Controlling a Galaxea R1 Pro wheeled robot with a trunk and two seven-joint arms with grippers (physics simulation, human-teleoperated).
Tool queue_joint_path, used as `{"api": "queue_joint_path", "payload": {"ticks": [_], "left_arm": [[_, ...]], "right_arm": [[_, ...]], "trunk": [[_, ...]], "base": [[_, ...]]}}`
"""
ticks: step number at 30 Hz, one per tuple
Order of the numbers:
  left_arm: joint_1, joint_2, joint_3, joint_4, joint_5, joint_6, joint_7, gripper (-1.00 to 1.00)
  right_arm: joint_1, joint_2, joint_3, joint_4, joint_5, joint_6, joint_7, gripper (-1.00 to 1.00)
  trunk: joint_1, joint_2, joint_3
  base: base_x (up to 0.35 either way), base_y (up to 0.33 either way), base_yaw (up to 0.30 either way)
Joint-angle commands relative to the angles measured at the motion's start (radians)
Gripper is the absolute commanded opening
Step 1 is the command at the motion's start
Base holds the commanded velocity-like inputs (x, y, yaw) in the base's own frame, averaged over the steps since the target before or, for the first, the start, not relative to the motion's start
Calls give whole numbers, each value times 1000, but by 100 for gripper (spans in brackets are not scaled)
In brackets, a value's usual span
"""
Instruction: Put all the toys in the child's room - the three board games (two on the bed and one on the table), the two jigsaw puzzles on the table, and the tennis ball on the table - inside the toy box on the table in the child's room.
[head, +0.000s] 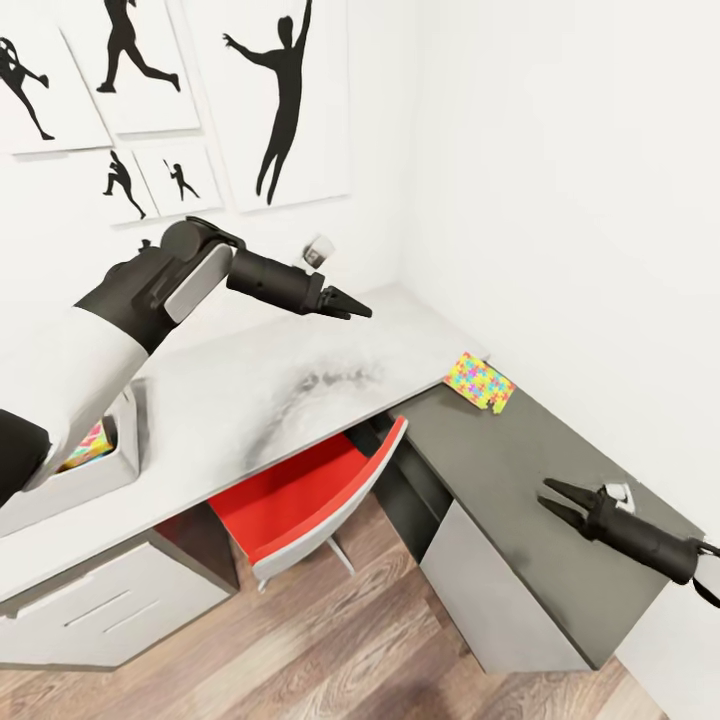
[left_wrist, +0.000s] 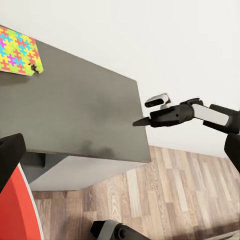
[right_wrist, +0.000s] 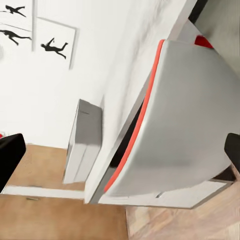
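Currently the jigsaw puzzle (head: 480, 381) lies flat on the dark-grey cabinet (head: 520, 490), at its wall-side end. Your right gripper (head: 553, 500), jaws parted and empty, hovers above the cabinet's other end; left gripper (head: 360, 306), empty, hovers over the table (head: 250, 400).

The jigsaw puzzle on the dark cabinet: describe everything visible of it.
The jigsaw puzzle is a thin, flat, roughly square slab covered in interlocking pieces of yellow, red, blue, green and pink. It lies flat on the dark grey cabinet top, at the end near the pale table and close to the wall. One edge looks notched, as if a piece were missing there. Neither gripper touches it: the left gripper hovers above the table and the right gripper above the cabinet's other end.
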Motion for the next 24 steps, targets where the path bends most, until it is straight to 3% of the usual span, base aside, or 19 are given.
{"api": "queue_joint_path", "payload": {"ticks": [1, 8, 12, 19, 24], "left_arm": [[-1, 1, -4, 0, 2, 4, -3, 100], [28, -4, -5, 0, -1, 4, 1, 100], [38, -8, -5, 1, -2, 4, 4, 100], [49, -33, -5, 1, -1, 4, 7, 100], [72, -75, -3, 1, -6, 4, 10, 100]], "right_arm": [[9, -1, 5, 1, -11, -8, 22, 100], [100, -1, 4, 10, -11, -118, 210, 100], [116, -1, 3, 13, -11, -152, 268, 100], [122, -3, 1, 36, -12, -164, 299, 100], [123, -4, 1, 60, -12, -166, 317, 100]], "trunk": [[1, -2, 0], [1, -2, 11], [1, -2, 16], [1, -2, 25], [1, -2, 30]], "base": [[0, 0, 0], [0, 0, -18], [0, 0, -57], [0, 0, -76], [0, 0, -88]]}}
